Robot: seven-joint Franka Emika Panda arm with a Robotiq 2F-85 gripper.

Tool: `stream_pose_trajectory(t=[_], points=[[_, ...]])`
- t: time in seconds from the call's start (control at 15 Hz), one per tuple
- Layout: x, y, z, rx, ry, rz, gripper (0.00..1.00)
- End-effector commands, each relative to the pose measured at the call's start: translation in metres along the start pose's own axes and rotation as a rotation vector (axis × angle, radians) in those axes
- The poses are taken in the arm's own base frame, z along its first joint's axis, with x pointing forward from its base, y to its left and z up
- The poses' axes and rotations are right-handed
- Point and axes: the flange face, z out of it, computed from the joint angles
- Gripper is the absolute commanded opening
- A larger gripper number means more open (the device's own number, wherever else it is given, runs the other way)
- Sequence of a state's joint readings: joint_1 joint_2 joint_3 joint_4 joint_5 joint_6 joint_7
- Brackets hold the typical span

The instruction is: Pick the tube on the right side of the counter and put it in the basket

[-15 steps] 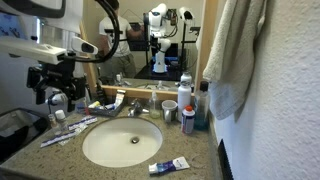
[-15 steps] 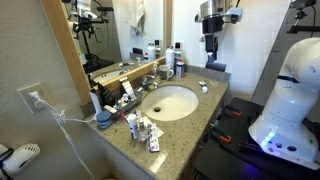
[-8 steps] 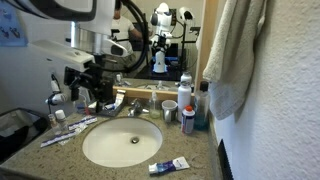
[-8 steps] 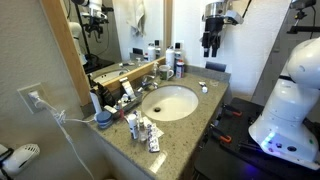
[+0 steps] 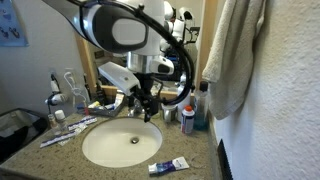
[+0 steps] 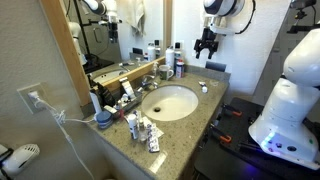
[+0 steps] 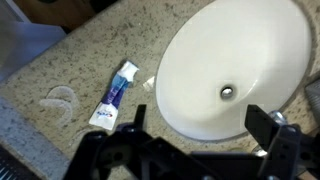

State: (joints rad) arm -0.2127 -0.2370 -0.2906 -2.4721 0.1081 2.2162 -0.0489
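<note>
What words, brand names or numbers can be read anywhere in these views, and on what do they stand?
No text can be read in any view.
Tube: blue print with a bit of red, too blurred to read.
Bottles: labels too small to read.
Sheet on the wall: bluish marks, unreadable.

A bathroom: round sink (image 5: pixel 122 143), wall mirror (image 6: pixel 125 35), hanging towel (image 5: pixel 235 50).

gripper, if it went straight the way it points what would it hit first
Probably the sink, near its rim: the open gripper frames it in the wrist view. The tube lies off to one side. Depth is unclear.
</note>
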Motion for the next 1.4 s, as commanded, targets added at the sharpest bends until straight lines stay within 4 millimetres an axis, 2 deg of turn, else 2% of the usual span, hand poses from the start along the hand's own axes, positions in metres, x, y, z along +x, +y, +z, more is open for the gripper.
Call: stream_pose_trajectory(t=[0.0,0.27,0.6,0.93,1.27,1.33], points=[[0.033,0.015,0.037,-0.015,0.039,0.159,1.00],[0.040,0.032,0.097,-0.012,0.038,0.294,1.00],[0.032,0.054,0.165,-0.004,0.002,0.439,1.00],[0.025,0.077,0.202,-0.061,-0.002,0.530,1.00],[0.021,0.090,0.217,-0.106,0.011,0.592,1.00],[0.020,0.090,0.219,-0.111,0.014,0.599,0.75]])
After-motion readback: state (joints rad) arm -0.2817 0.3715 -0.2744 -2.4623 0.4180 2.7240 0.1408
